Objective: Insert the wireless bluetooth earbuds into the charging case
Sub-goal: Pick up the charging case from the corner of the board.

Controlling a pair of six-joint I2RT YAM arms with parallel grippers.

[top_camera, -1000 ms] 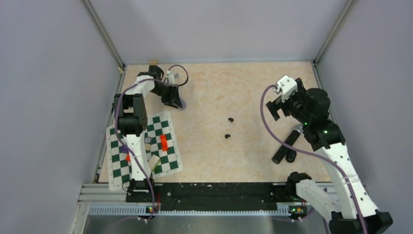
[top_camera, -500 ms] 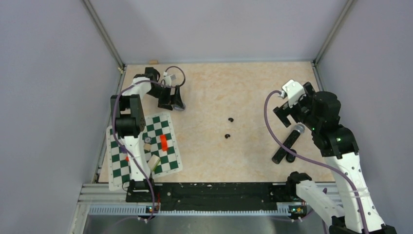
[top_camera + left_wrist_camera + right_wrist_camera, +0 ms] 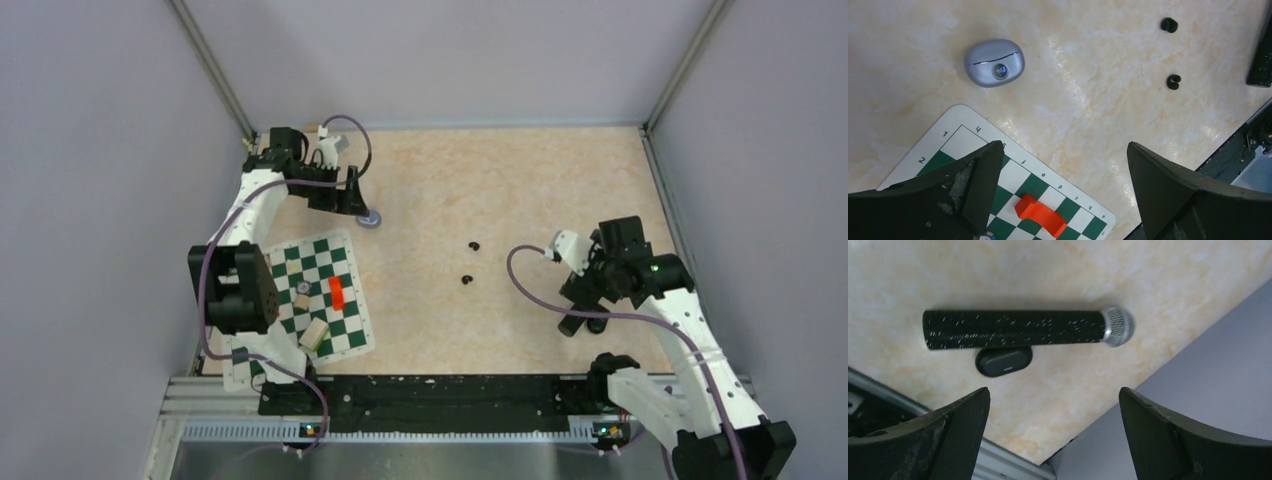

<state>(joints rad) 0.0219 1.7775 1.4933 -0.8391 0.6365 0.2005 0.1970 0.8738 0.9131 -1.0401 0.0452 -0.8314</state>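
Left wrist: charging case (image 3: 994, 63) well ahead of left claw (image 3: 1063, 146)

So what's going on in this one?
Nothing is being held right now. The left tool is open above the table, and the closed charging case lies just beyond it, near the corner of a chessboard mat. The two earbuds lie loose in the middle of the table, well apart from the case. The right tool is also open, hovering over a black microphone without gripping it. No earbud is in the case yet.
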